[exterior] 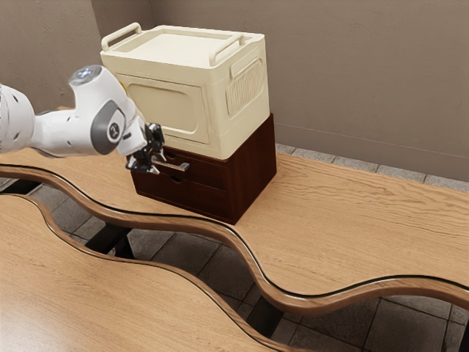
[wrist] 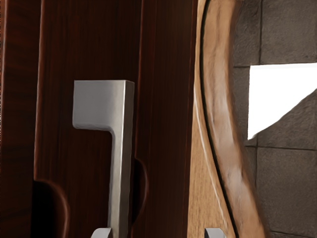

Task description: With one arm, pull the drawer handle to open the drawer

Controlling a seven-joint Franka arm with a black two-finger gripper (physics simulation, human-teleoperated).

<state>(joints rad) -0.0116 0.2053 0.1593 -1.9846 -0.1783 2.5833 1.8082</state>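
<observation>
The drawer cabinet (exterior: 253, 176) is dark red-brown, its handle (wrist: 120, 163) silver-grey, the crate (exterior: 165, 106) and its 2 grips (exterior: 122, 36) cream. The worktop (exterior: 337, 220) shows honey-brown grain, black-lined along its wavy edge.

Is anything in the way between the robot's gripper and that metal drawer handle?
Nothing visible stands between them: the open gripper is right at the metal handle. The cream crate sits above, on the drawer cabinet, out of the way.
</observation>
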